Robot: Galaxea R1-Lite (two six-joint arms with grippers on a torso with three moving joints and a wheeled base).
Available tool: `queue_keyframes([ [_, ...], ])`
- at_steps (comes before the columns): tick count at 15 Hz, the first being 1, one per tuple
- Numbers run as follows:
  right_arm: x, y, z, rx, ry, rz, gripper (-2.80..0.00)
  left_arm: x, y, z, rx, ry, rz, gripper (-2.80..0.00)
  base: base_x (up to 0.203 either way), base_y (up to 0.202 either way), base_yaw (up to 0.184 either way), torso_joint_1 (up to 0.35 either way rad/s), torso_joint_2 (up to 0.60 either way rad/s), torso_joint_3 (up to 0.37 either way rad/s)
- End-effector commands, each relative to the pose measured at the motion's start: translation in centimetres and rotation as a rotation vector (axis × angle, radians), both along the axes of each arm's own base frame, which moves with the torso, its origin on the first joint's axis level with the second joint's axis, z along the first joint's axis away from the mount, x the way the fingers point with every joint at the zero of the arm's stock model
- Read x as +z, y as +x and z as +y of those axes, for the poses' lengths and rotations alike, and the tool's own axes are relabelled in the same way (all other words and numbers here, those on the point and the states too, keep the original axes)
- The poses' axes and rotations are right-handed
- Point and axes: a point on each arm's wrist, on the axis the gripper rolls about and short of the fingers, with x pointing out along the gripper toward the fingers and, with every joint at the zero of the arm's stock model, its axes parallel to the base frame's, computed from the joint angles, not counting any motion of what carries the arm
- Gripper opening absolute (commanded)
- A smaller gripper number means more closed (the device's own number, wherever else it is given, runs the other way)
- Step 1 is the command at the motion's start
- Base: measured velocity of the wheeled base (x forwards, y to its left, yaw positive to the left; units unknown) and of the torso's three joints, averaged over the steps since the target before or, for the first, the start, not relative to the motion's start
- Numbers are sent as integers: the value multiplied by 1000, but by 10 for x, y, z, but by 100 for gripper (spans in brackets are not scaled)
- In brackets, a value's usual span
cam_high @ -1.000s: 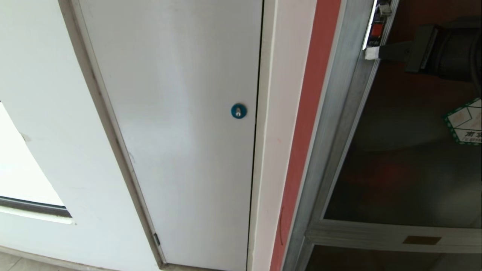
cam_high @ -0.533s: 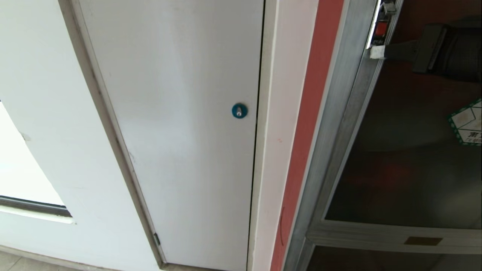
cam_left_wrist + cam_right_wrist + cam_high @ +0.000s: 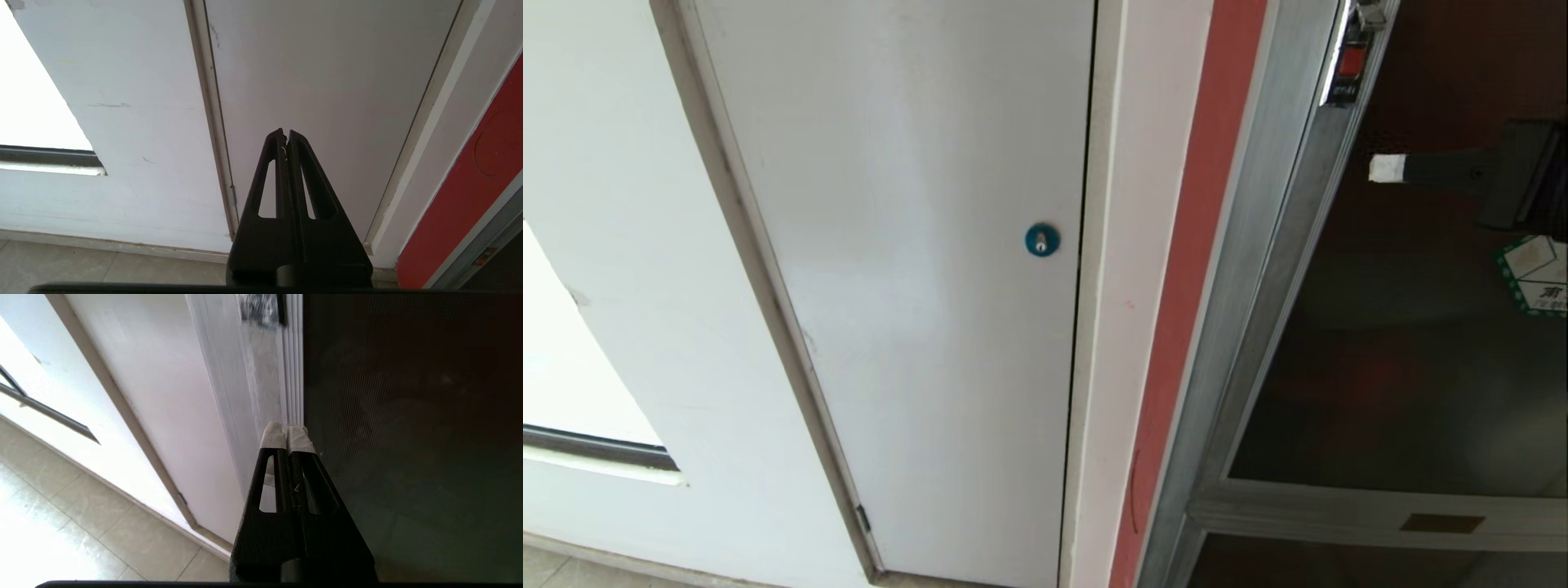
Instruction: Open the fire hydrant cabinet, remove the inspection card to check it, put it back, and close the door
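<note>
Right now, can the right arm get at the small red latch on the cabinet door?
Probably yes. The right gripper, fingers shut, sits below the red latch, in front of the door, with nothing in between.

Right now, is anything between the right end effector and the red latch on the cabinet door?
Nothing visible does. In the head view the right end effector, shut, hangs in front of the door, lower than the red latch on its silver frame. Only bare frame and dark glass lie between them.
</note>
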Motion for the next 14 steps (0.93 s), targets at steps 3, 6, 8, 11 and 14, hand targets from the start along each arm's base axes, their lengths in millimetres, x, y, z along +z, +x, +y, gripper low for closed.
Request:
queue_keyframes([
  [3, -29, -10, 1, 25, -13, 54, -280, -4, 1, 0, 0, 0, 14, -280, 0, 0, 0, 0, 0, 0],
  [6, -62, -5, 7, 44, -27, 101, -280, -4, 1, 0, 0, 0, 14, -280, 0, 0, 0, 0, 0, 0],
  [8, -91, 4, 11, 50, -44, 159, -280, -4, 1, 0, 1, 0, 14, -280, 0, 0, 0, 0, 0, 0],
  [11, -124, 22, 18, 45, -57, 202, -280, -4, 1, 0, 0, 0, 14, -280, 0, 0, 0, 0, 0, 0],
  [14, -143, 37, 22, 36, -60, 210, -280, -4, 1, 0, 1, 0, 14, -280, 0, 0, 0, 0, 0, 0],
])
